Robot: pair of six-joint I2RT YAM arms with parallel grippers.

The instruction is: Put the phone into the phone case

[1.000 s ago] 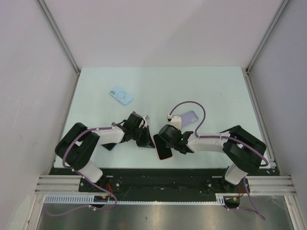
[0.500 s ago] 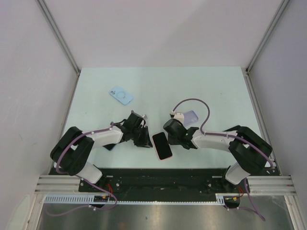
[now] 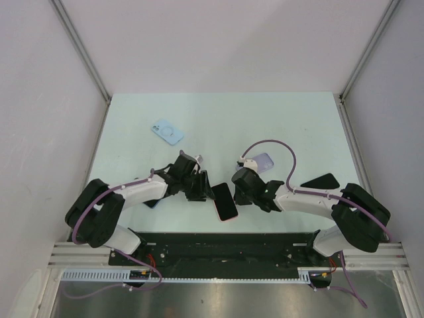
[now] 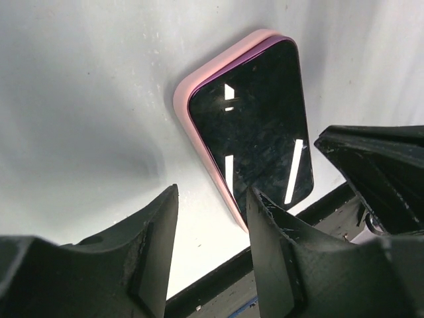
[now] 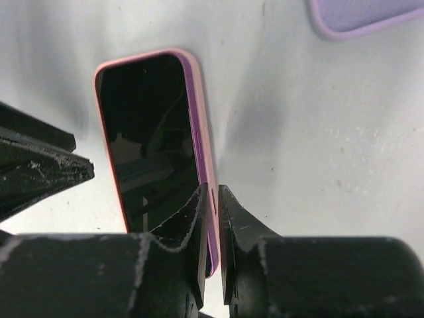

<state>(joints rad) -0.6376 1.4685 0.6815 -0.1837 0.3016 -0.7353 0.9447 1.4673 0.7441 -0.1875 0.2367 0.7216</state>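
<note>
The phone [image 3: 224, 201], black screen up, lies near the table's front edge, only partly in a pink phone case [image 4: 182, 99], its right edge still standing up out of the rim. My left gripper [image 3: 201, 187] stands open just left of it; in the left wrist view the gripper [image 4: 212, 199] holds nothing and the phone [image 4: 255, 126] lies just beyond its fingertips. My right gripper [image 3: 244, 191] is just right of the phone. In the right wrist view this gripper [image 5: 213, 189] is nearly shut, with only a thin slit, over the pink rim [image 5: 204, 132], and grips nothing.
A lilac case [image 3: 263, 161] lies just behind the right gripper, also in the right wrist view [image 5: 358, 16]. A light blue case [image 3: 167, 131] sits at the back left. A flat black item [image 3: 320, 180] lies at the right. The black front rail [image 3: 218, 240] runs close below the phone.
The left gripper has opened from shut. The right gripper has risen slightly and turned a little, its jaws parting a little. The phone stays on the table.
</note>
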